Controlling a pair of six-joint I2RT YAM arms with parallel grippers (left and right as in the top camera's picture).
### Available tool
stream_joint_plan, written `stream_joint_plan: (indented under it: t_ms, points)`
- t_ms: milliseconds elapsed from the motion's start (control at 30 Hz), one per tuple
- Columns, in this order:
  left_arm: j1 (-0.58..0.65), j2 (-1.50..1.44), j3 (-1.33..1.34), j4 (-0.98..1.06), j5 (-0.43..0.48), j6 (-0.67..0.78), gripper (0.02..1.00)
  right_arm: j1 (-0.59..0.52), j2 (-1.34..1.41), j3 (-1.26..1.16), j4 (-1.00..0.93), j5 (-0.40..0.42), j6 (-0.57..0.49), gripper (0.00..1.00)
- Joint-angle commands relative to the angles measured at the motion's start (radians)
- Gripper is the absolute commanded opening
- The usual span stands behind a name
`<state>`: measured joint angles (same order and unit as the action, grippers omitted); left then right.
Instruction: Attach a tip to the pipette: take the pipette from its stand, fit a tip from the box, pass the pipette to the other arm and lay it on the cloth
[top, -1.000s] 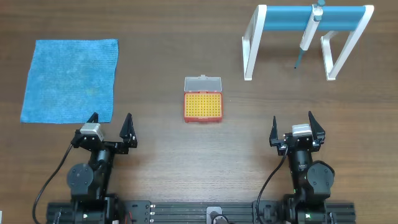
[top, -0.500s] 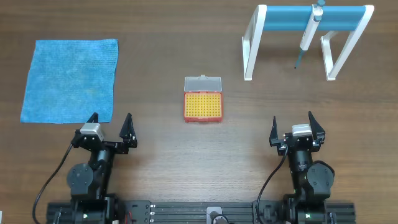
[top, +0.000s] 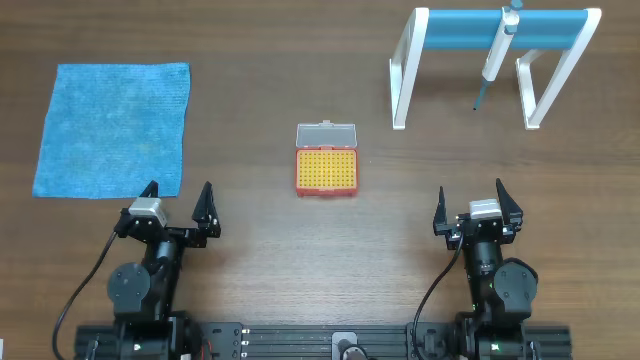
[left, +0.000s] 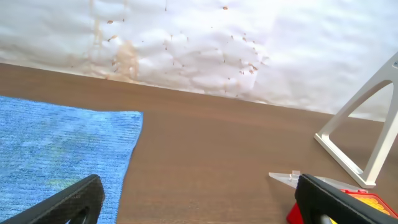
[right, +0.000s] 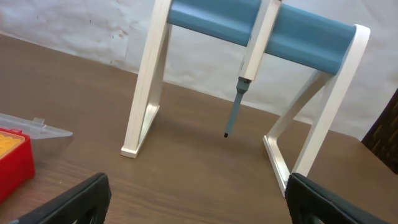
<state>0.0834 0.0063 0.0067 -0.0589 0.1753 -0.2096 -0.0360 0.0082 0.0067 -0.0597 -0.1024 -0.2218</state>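
Top view, bench stock.

1. Slim white pipette (top: 493, 62) with a dark shaft. It hangs from the blue crossbar of the white-legged stand (top: 450, 28), at the far right corner of the brown wooden bench (top: 260, 80).
2. Red tip box (top: 326, 170) of yellow tips, clear lid open, mid-bench.
3. Blue woven cloth (top: 112, 130), flat by the left edge.
4. Left gripper (top: 178, 190) and right gripper (top: 469, 190), near the front edge, fingers spread, holding nothing.

Progress, by my reckoning: nil. Pickup, tip fitting, handover and laying-down all remain.

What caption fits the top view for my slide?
Pipette hangs on its stand, tip box open, cloth flat, left gripper and right gripper open.
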Motion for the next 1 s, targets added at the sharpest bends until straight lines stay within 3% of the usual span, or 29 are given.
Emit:
stream_joint_plan:
  t_ms: [33, 1000]
  points:
    - [-0.001, -0.003, -0.001, -0.008, -0.014, 0.012, 0.996, 0.009, -0.007, -0.003, -0.006, 0.009, 0.019, 0.904]
    - [-0.002, -0.003, -0.001, -0.008, -0.014, 0.012, 0.996, 0.008, -0.007, -0.003, -0.003, -0.013, 0.039, 0.904]
